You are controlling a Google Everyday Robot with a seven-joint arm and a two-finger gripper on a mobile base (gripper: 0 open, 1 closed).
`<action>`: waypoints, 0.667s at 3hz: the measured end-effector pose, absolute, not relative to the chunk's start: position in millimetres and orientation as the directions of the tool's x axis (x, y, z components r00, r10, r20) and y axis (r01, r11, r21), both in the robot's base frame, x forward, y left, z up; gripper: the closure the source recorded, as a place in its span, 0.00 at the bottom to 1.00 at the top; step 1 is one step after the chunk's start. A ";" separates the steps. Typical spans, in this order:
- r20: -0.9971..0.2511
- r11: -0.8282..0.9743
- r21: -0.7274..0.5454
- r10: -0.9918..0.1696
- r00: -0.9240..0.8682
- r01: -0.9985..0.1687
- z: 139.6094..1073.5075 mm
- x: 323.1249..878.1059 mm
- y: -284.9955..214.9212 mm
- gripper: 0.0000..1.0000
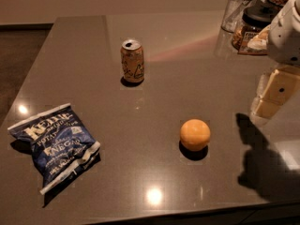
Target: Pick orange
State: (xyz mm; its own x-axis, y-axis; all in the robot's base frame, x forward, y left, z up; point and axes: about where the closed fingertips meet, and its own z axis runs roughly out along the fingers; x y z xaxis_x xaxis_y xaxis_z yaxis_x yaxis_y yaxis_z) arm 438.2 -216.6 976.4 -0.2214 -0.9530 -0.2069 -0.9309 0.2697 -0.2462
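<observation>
Closest lies the front edge of the counter (112,191), with the orange (195,134) sitting on it a little further in. The tool (267,102) hangs right of the orange and slightly behind it, apart from it; its jaws are open. So the reach likely runs leftward and toward the camera. Being round, the orange offers no long axis. Behind-left of the orange stands a can (132,61); far left lies a chip bag (54,144).
</observation>
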 end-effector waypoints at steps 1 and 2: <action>-0.213 0.271 -0.241 -0.952 -0.221 -0.932 976.2 437.8 -215.9 0.00; -0.249 0.277 -0.209 -0.943 -0.222 -0.938 974.9 435.6 -211.3 0.00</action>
